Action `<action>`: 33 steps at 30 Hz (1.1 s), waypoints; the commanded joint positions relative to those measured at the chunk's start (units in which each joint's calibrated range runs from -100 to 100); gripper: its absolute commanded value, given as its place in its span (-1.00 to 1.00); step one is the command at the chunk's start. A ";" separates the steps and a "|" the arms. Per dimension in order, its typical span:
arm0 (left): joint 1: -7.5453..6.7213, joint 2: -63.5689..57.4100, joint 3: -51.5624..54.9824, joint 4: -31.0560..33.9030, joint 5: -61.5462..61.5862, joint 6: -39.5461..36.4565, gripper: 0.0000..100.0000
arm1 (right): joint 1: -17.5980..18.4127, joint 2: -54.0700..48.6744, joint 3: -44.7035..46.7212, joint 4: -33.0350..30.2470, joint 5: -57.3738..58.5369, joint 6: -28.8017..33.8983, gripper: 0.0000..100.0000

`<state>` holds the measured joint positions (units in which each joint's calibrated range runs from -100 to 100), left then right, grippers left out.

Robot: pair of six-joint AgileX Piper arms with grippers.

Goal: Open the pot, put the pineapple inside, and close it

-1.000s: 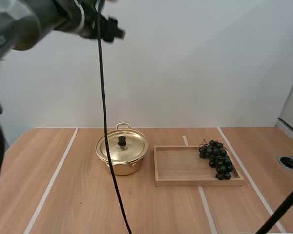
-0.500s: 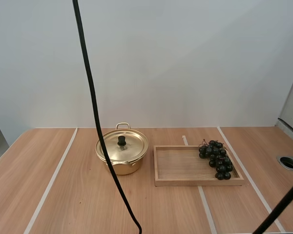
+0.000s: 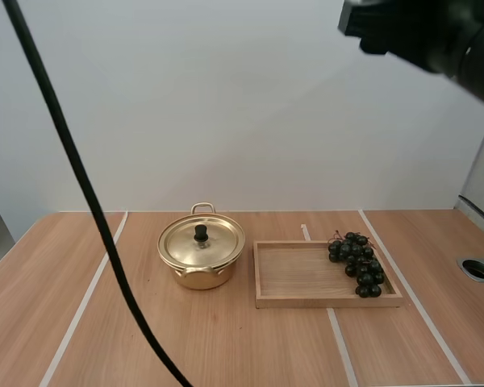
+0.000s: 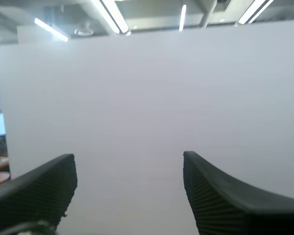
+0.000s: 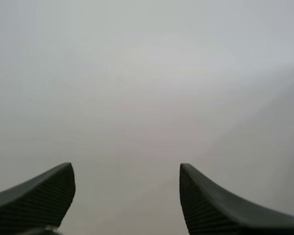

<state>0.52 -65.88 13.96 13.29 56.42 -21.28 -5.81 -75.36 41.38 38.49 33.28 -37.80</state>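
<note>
A gold pot (image 3: pixel 200 260) stands on the wooden table with its lid on, and a black knob (image 3: pixel 201 233) tops the lid. To its right lies a wooden tray (image 3: pixel 294 276). A bunch of dark grapes (image 3: pixel 357 263) rests on the tray's right end. High above the table at the right, part of my right arm (image 3: pixel 436 36) crosses the high view, far from the pot. My left gripper (image 4: pixel 129 161) is open, its fingers apart with nothing between them, facing a white wall. My right gripper (image 5: pixel 126 169) is open too, before a plain pale surface.
White tape lines (image 3: pixel 85 302) run along the table to the left of the pot and past the tray. A round hole (image 3: pixel 478 269) is set in the table near its right edge. A white wall stands behind the table.
My left arm, at the upper left of the high view a second ago, has left it. My right arm has come in at the upper right. Pot, tray and grapes have not moved.
</note>
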 commanded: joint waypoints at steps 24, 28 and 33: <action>-0.11 -27.69 42.14 7.50 -11.74 -8.11 1.00 | -0.22 -15.17 28.52 2.30 -10.21 -15.24 1.00; -0.11 -34.12 55.97 11.31 -20.87 -8.11 1.00 | -0.22 -18.04 37.85 6.03 -10.24 -23.24 1.00; -0.11 -34.12 67.88 12.26 -26.40 -8.49 1.00 | -0.15 -18.09 46.80 21.60 -5.09 -34.46 1.00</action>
<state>0.52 -99.59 78.23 24.33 33.62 -29.45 -5.81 -93.03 85.54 53.23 25.91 -66.64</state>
